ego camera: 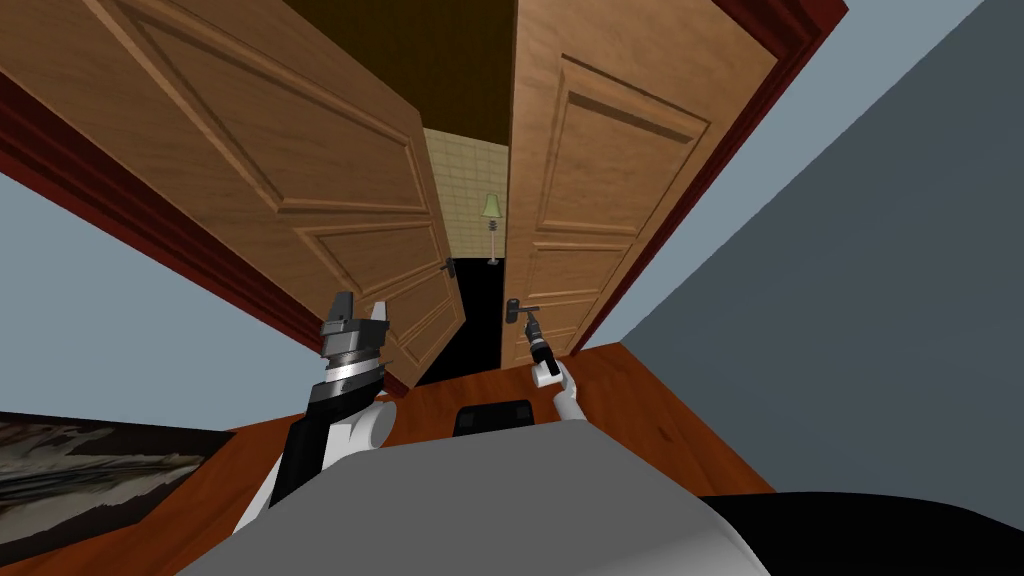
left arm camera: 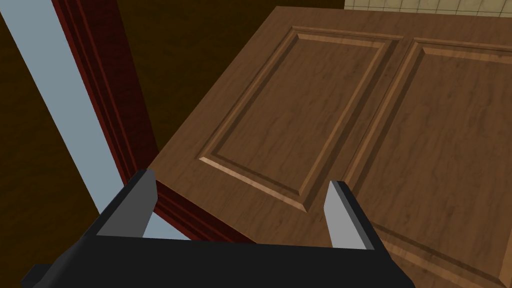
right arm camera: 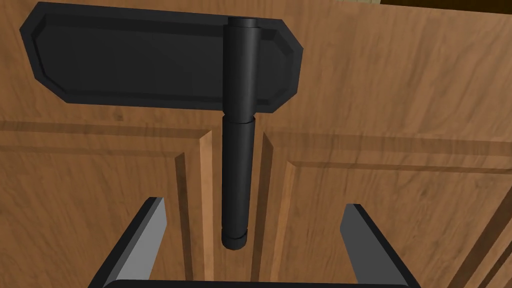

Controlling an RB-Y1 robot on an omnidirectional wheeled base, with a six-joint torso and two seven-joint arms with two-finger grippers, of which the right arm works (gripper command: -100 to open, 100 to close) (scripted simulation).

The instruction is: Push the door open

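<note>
Double panelled door in brown wood. The right leaf [ego camera: 600, 180] carries a black lever [ego camera: 522, 310], the reference mark for this legend. The left leaf [ego camera: 250, 150] stands across the gap from the lever, angled away from the line of the right leaf, so the doorway is partly open.

Head view: beyond the lever, through the gap, are a black area [ego camera: 475, 320], a pale tiled wall [ego camera: 460, 180] and a floor lamp [ego camera: 491, 225]. The right hand [ego camera: 533, 330] sits at the lever. The left hand [ego camera: 362, 308] is raised well to the lever's far side, before the lower corner of the left leaf. Whether it touches the wood cannot be told.

Right wrist view: the lever [right arm camera: 237, 165] hangs from a black back plate [right arm camera: 125, 60] on the right leaf [right arm camera: 400, 200]. Its free end lies between the fingers of the right hand [right arm camera: 253, 203]. The fingers are spread and apart from the lever on both sides.

Left wrist view: the left hand [left arm camera: 241, 178] is spread wide and grips nothing. It faces a recessed panel of the left leaf [left arm camera: 310, 110]. Beside that leaf run a dark red door frame [left arm camera: 115, 100] and a strip of pale blue wall [left arm camera: 65, 100].
</note>
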